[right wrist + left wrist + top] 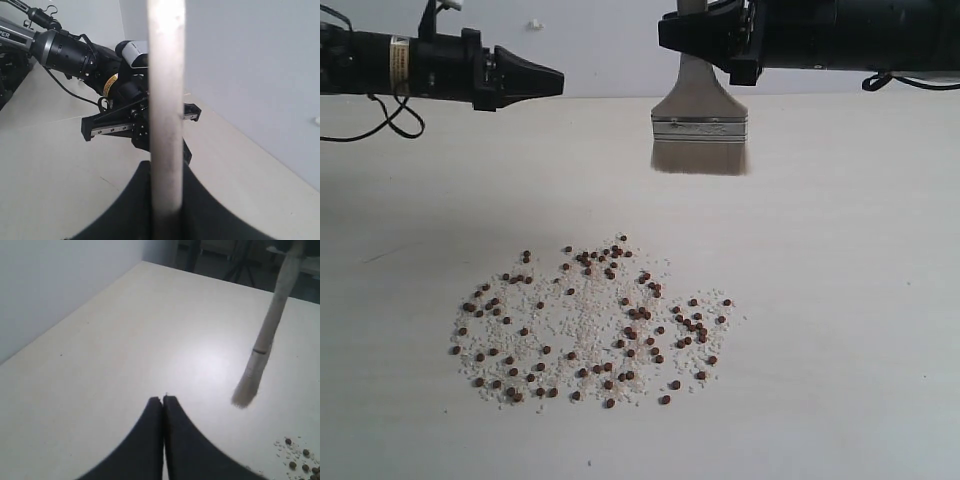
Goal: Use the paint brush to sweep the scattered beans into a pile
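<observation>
- Above the pale table (860, 300), my right gripper (708, 52) is clamped on the wooden handle of the paint brush (700, 125); my right arm reaches in level from the right side of the exterior view.
- From my right wrist, the handle (166, 100) rises straight up out of the narrow slot between my two dark fingers (125, 210); they press it from either side.
- The brush hangs upright from that grip, silver ferrule below the handle and bristles lowest; the bristle tips hang clear of the table.
- My left gripper (548, 78) lies level too, reaching in from the left with its tip pointed toward the brush; its fingertips (155, 405) meet with nothing between them, and it hangs clear of the table.
- The beans (590, 320) lie on the table on the camera's side of the brush, bare table between them and the bristles; they are spread in a loose, wide patch mixed with whitish grains (585, 335), below and between my two grippers in the exterior view.
</observation>
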{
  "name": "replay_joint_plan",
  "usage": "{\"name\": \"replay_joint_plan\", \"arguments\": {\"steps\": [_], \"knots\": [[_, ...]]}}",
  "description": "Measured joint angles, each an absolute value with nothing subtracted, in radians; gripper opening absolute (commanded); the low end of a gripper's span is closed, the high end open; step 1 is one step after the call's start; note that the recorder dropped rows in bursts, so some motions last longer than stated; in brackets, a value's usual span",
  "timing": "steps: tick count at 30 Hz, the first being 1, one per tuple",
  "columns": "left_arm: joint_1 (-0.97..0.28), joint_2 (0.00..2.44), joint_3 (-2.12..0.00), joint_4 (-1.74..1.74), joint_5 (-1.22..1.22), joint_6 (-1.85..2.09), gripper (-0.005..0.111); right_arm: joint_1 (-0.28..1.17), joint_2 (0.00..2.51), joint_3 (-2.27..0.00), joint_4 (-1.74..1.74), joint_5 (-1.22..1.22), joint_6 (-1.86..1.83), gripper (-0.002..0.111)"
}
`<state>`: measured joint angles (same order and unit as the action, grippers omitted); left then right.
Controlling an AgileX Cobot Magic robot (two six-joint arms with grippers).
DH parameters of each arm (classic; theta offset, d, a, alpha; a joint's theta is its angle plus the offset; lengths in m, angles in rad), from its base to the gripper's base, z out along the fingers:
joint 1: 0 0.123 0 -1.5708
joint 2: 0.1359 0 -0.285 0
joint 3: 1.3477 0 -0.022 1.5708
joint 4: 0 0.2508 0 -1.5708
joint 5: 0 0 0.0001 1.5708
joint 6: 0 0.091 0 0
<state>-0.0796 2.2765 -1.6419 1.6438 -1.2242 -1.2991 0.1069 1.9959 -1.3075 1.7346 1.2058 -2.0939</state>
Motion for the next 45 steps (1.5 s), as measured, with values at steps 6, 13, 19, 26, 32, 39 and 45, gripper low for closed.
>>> {"name": "replay_joint_plan", "arguments": {"steps": [6, 13, 19, 26, 32, 39, 45], "knots": [[-0.029, 2.260, -1.628, 1.655, -1.222, -1.336, 0.000, 0.107, 1.996, -1.308, 1.735, 1.206, -2.094, 0.000], [-0.041, 2.041, -1.433, 1.719, -0.798, -1.388, 0.000, 0.107, 1.996, -1.308, 1.735, 1.208, -2.094, 0.000], [-0.138, 1.618, -1.066, 1.368, -0.308, -1.091, 0.000, 0.107, 1.996, -1.308, 1.735, 1.208, -2.088, 0.000], [-0.150, 1.050, -0.596, 0.327, -0.366, -0.181, 0.000, 0.107, 1.996, -1.308, 1.735, 1.209, -2.010, 0.000], [-0.150, 0.634, -0.336, 0.031, -0.375, 0.091, 0.000, 0.123, 1.996, -1.308, 1.733, 1.209, -1.944, 0.000], [-0.090, 0.176, -0.148, -0.124, -0.379, 0.176, 0.000, 0.125, 1.996, -1.308, 1.680, 1.209, -1.865, 0.000], [-0.034, 0.009, -0.080, -0.238, -0.355, 0.253, 0.000, 0.125, 1.996, -1.308, 1.658, 1.209, -1.857, 0.000]]}}
